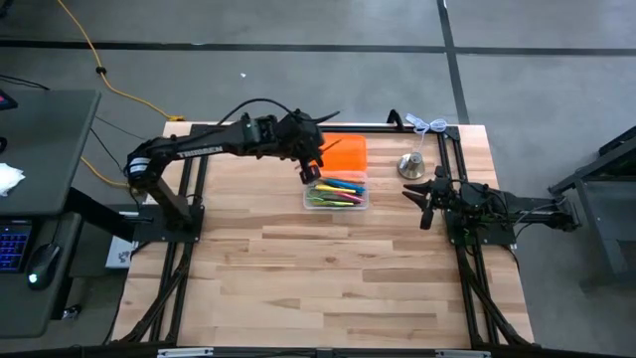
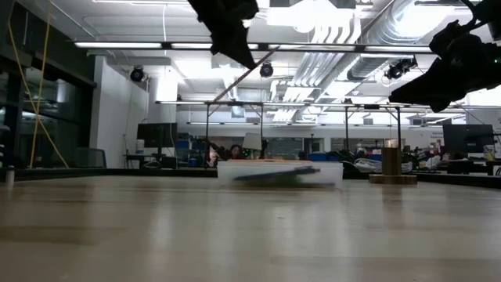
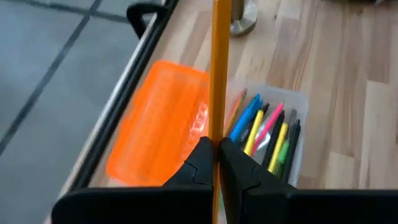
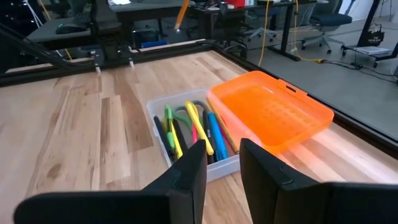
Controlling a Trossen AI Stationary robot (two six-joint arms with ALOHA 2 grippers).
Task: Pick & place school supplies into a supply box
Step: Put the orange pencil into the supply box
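Two pincers we see: left pincer holds a thin orange pencil above the clear plastic box; right pincer hovers narrowly open nearby.

Overhead, table-level, two wrists; all share box

Your workcell: a light wood tabletop in an open lab.

Around the tabletop you have grey concrete floor crossed by dark seams, with a yellow cable trailing across it. Beside the tabletop stands a grey desk carrying a keyboard. Beyond the tabletop, you see ceiling strip lights, exposed silver ducts and distant workstations.
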